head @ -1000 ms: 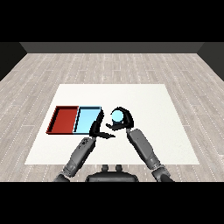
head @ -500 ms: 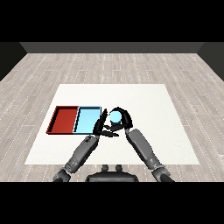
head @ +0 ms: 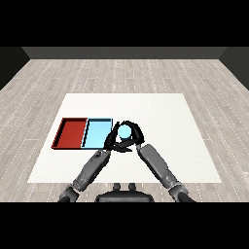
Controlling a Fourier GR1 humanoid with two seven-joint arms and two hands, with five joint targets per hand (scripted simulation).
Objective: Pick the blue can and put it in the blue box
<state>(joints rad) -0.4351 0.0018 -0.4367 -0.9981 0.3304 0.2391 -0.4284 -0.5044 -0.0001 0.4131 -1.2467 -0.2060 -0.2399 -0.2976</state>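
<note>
Your right hand (head: 132, 132) is curling its fingers round the blue can (head: 124, 131), just beside the blue tray's (head: 97, 133) right edge. Carry it left over the rim before releasing. The left hand (head: 113, 142) is crowding underneath; I cannot tell its fingers' state.

Both grey forearms rose from the frame's lower corners and converged just below its centre. The right hand (head: 132, 137) sat at centre frame, its fingers and thumb arched into a ring curled round the blue can (head: 124, 132). The left hand (head: 113, 141) lay just left of it, touching, its finger pose unclear.
</note>
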